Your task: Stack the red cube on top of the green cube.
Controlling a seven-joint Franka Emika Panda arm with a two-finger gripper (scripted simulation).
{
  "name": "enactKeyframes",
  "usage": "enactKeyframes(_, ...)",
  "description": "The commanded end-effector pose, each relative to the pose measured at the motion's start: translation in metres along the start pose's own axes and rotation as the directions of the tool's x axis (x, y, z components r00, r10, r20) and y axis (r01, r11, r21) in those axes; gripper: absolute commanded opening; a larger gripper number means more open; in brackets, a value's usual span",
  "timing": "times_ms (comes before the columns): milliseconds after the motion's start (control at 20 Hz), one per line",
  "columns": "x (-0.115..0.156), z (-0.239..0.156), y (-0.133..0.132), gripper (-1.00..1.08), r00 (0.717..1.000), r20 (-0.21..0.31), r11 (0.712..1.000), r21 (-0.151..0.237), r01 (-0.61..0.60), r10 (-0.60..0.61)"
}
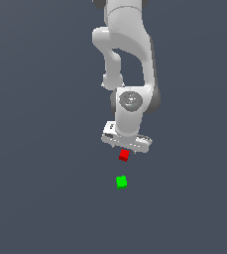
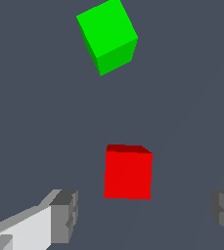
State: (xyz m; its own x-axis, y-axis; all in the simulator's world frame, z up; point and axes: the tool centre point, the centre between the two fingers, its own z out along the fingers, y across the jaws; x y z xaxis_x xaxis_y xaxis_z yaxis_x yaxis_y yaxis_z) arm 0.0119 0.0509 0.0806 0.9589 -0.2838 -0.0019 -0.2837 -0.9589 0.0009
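Wrist view first, and there's the red cube [image 2: 128, 173], sitting squarely in the open lane between the two fingers [image 2: 63, 216], with clear daylight on either side of it. Neither finger touches it: the grey pads stand well off its faces, so the fingers are released, spread wide and grasping nothing. The cube's top face is bright and flat, with a thin darker strip of one side showing.

Beyond it, well apart, there's the green cube [image 2: 107, 36], turned at an angle to the red one so that one corner points toward the camera. Nothing rests on it.

Over to the exterior view: the red cube [image 1: 124, 155] shows just under the gripper [image 1: 125, 150], with the green cube [image 1: 121, 182] a short way nearer the bottom of the picture, and a plain gap of grey surface between the two. Both cubes seem to lie on that flat, dark grey bench [image 1: 45, 198], though with no shadows in the render it's hard to be sure from here how far the fingertips are above it; they are hidden behind the white hand.

The white arm [image 1: 130, 54] hangs down from the top of the picture, wrist pointing straight at the red cube.
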Motion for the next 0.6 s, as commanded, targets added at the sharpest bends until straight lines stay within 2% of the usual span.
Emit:
enactKeyframes(0,0.001,0.006,-0.003,1.0,1.0,-0.002,1.0,0.0,-0.025,0.025)
enactKeyframes(550,0.002,0.016,-0.005,1.0,0.999,-0.001,0.999,0.001,-0.043,0.043)
